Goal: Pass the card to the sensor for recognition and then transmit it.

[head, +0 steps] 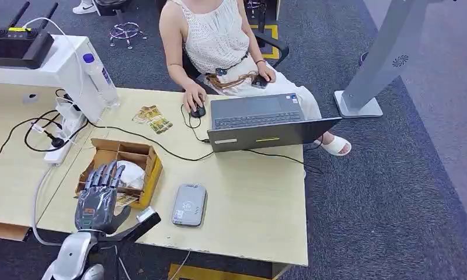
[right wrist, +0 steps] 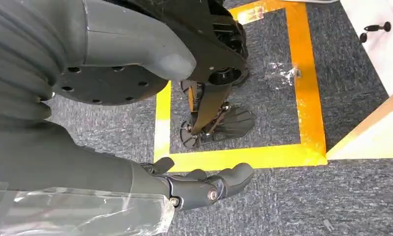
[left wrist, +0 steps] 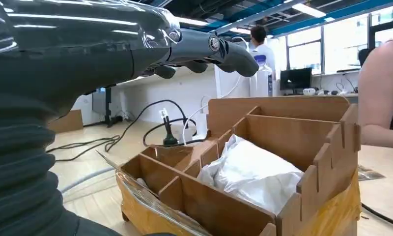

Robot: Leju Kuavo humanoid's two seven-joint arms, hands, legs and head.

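Note:
A brown cardboard box (head: 139, 156) with dividers stands at the table's near left. It holds a crumpled white bag (head: 132, 172) (left wrist: 256, 172). My left hand (head: 98, 197) hovers over the box's near end with fingers (left wrist: 219, 48) stretched out and spread, holding nothing. Something flat and pale (head: 125, 200) lies in the box's near compartment, partly hidden by the hand; I cannot tell if it is the card. The grey sensor pad (head: 189, 204) lies flat on the table just right of the box. My right hand (right wrist: 204, 187) hangs above the carpet, fingers loosely extended and empty.
A person sits at the table's far side with one hand on a mouse (head: 197, 111) beside an open laptop (head: 260, 119). Black cables (head: 161, 146) cross the table behind the box. A power strip (head: 62, 146), water bottle (head: 100, 79) and small packets (head: 152, 119) lie further back.

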